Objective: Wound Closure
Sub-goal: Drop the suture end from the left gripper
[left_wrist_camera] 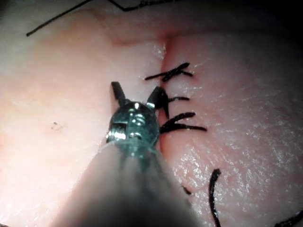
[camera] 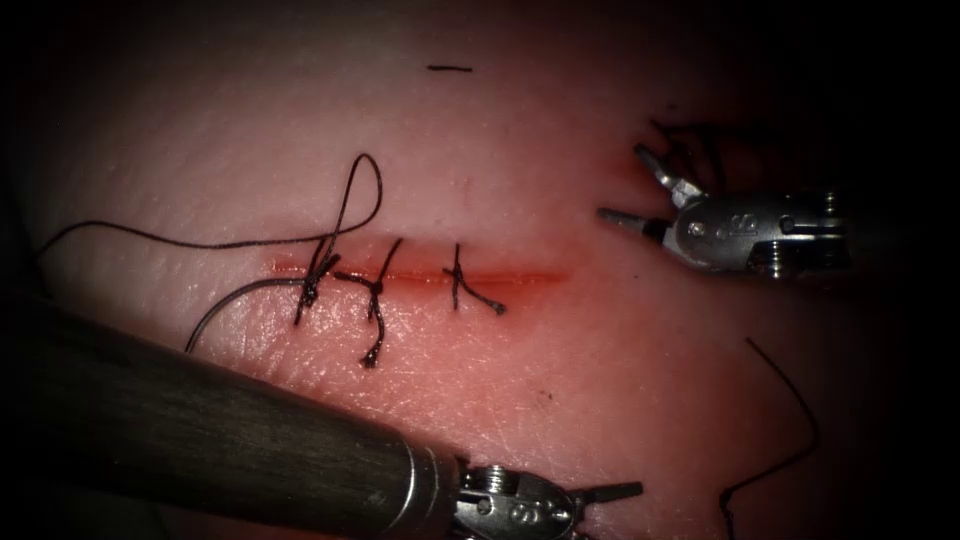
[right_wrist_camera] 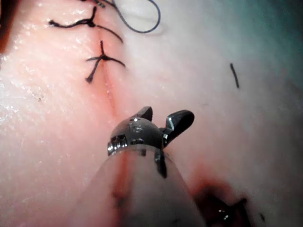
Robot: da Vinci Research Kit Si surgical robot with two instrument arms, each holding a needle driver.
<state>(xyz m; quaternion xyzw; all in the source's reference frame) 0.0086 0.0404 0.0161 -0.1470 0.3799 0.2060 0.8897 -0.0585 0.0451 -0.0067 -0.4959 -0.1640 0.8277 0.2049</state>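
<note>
The cut [camera: 500,277] runs across the tissue [camera: 560,130] with three dark stitches [camera: 377,290] along its left part. A thread loop [camera: 365,190] rises from the leftmost stitch, and a long tail trails off to the left. A thin grey arc [camera: 225,300] curves down-left from that stitch; I cannot tell whether it is the needle or thread. My left tool [camera: 610,495] lies in front of the cut, jaws open and empty [left_wrist_camera: 137,94]. My right tool [camera: 622,183] hovers past the cut's right end, open and holding nothing [right_wrist_camera: 163,116].
A short cut end of thread [camera: 450,68] lies at the back. A longer loose strand [camera: 795,420] curls at the front right. Dark thread and red fluid [camera: 690,140] sit behind the right tool. The left shaft [camera: 200,430] crosses the front left.
</note>
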